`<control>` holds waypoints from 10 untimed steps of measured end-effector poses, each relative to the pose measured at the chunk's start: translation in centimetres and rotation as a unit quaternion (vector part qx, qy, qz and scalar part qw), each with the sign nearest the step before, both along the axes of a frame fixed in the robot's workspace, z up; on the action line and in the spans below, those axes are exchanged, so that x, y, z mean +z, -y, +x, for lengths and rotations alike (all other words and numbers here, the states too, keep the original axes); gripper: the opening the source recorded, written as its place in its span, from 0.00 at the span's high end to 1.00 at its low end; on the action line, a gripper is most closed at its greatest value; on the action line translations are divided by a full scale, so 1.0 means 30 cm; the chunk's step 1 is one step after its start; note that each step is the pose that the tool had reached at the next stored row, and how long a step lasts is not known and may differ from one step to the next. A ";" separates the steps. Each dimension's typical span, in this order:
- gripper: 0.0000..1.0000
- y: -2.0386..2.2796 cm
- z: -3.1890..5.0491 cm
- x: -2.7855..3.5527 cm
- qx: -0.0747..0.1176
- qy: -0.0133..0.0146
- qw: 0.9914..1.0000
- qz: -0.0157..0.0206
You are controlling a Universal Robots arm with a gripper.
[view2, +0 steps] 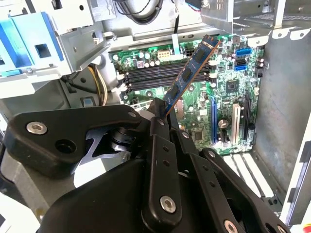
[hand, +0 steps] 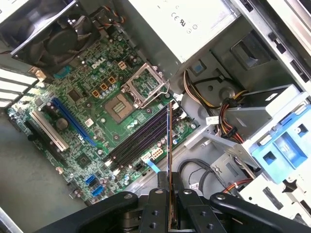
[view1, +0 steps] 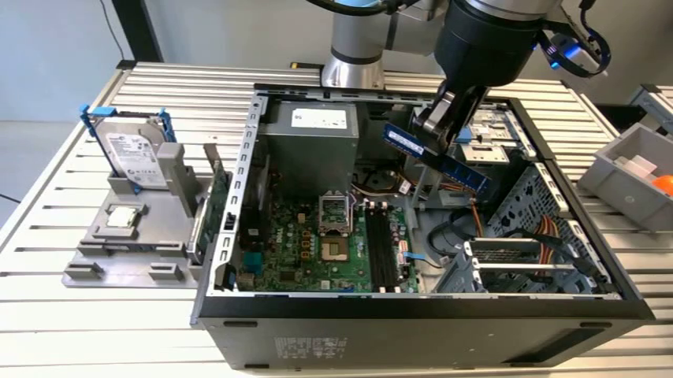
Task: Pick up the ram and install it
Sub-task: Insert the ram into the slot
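claw (view1: 433, 135): fingers pinched tight on the middle of the ram, seen in both wrist views too (view2: 163, 110) (hand: 169, 183).
ram (view1: 470, 175): held tilted in the air inside the case's upper opening, toward its far corner on the exterior view's right; a white sticker on its face, too small to read. In both wrist views (view2: 192, 68) (hand: 168, 141) it sticks out from the claw above the board, clear of the slots.
case (view1: 421, 309): open, lying on its side in the middle of the table (view1: 105, 335); holds the board, a grey power unit (view1: 315, 134) with a white label, cables and drive cages.
board (view1: 305, 244): green, flat on the case floor.
slots (view1: 381, 252): black, parallel, at the board's edge on the exterior view's right.
holder (view1: 126, 252): grey, by the table's edge on the exterior view's left; carries an upright drive (view1: 135, 156) with a printed label and a green card (view1: 216, 201) on edge.
bin (view1: 620, 175): grey, at the table's edge on the exterior view's right, something orange (view1: 663, 183) inside.
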State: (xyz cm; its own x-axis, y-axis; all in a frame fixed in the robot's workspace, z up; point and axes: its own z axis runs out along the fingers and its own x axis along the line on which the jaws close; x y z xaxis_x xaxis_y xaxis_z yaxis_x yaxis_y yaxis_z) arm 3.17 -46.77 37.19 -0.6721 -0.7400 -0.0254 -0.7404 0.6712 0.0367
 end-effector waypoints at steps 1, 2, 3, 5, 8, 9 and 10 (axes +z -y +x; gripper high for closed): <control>1.00 0.000 0.000 0.000 0.000 0.000 1.000 0.000; 1.00 0.000 0.000 0.000 -0.001 0.000 1.000 0.000; 1.00 0.000 0.000 0.000 -0.001 0.000 1.000 0.000; 1.00 0.000 0.000 0.000 -0.002 0.000 1.000 0.000; 1.00 0.000 0.000 0.000 -0.003 0.000 1.000 0.000; 1.00 0.000 0.000 0.000 -0.003 0.000 1.000 0.000; 1.00 0.000 0.000 0.000 -0.004 -0.001 1.000 0.000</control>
